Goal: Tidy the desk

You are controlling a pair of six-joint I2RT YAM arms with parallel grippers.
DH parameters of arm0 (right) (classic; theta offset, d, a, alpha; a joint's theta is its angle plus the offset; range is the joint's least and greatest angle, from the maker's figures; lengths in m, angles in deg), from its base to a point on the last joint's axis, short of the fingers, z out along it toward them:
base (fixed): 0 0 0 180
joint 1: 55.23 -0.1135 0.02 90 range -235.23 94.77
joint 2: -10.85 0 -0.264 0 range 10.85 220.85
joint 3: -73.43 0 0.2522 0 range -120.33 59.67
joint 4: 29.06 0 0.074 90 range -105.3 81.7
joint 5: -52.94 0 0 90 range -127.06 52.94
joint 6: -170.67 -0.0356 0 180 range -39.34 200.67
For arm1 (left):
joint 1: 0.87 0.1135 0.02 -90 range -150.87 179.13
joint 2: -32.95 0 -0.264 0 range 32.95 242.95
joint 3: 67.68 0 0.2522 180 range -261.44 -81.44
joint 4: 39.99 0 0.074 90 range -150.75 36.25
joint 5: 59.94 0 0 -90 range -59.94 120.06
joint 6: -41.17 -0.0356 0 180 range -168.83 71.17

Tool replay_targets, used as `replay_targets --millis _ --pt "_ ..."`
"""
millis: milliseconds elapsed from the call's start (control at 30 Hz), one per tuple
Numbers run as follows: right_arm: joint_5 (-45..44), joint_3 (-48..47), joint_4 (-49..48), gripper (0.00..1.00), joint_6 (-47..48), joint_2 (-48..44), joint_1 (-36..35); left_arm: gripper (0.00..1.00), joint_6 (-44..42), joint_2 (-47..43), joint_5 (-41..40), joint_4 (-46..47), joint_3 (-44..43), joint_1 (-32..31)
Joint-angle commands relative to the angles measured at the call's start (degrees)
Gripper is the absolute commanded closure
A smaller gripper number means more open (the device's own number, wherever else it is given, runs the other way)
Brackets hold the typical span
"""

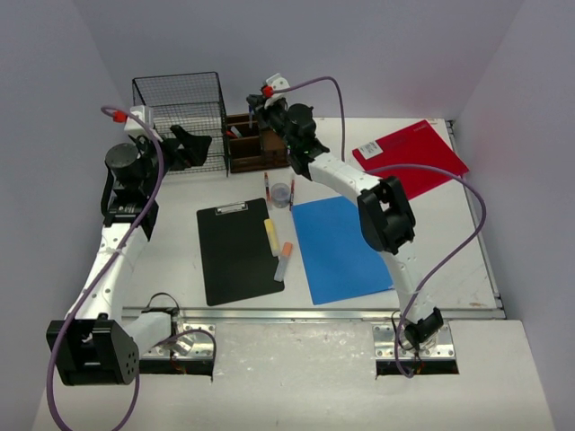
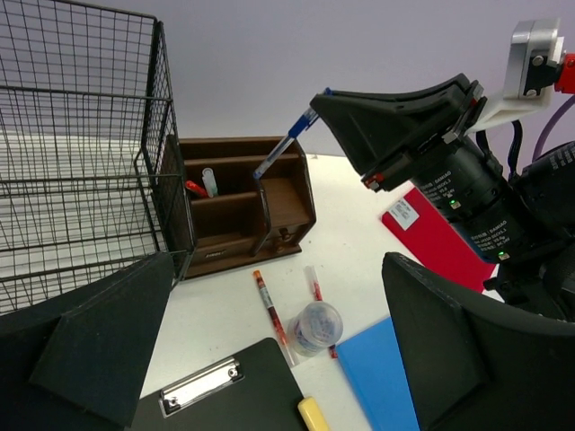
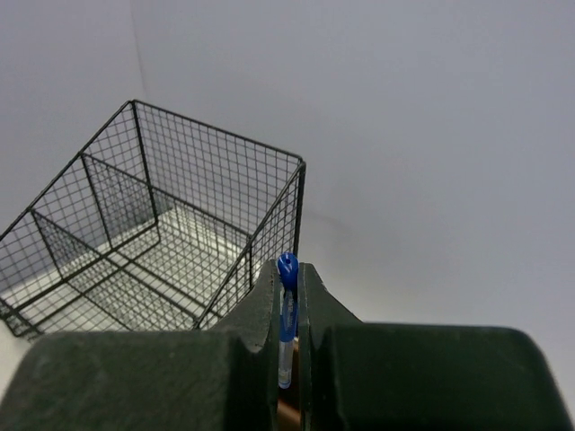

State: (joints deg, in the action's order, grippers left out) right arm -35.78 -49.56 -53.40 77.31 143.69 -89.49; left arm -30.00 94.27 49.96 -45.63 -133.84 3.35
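Right end effector (image 3: 287, 269) gripping pen (image 2: 283, 148), white desk (image 1: 180, 260) (matte)

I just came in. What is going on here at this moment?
The right gripper is shut on a blue pen and holds it over the brown wooden organizer at the back of the desk. The left gripper hangs open beside the wire basket, holding nothing. A black clipboard, a blue sheet, a red folder and a few pens lie on the desk.

White desk (image 1: 175, 256) from above: black clipboard (image 1: 235, 256) at centre, blue sheet (image 1: 340, 247) at its 3 o'clock, wire basket (image 1: 180, 117) at 11 o'clock.
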Motion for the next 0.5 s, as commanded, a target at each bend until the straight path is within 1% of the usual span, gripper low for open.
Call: replay_targets --millis 0,300,333,467 --pt "-2.1 -3.4 -7.3 1.00 1.8 2.2 0.1 0.00 1.1 -1.2 0.6 3.3 0.4 1.1" --pt "-2.4 -4.5 -8.6 1.00 2.9 7.4 0.1 0.00 0.9 -0.6 1.2 3.6 0.7 1.9" --pt "-2.4 -4.2 -8.4 0.98 2.9 7.5 0.1 0.00 0.8 -0.6 1.3 3.7 0.8 1.9" --pt "-1.8 -2.2 -7.6 0.84 2.8 6.8 0.1 0.00 0.8 -0.3 1.5 4.0 0.8 2.1"
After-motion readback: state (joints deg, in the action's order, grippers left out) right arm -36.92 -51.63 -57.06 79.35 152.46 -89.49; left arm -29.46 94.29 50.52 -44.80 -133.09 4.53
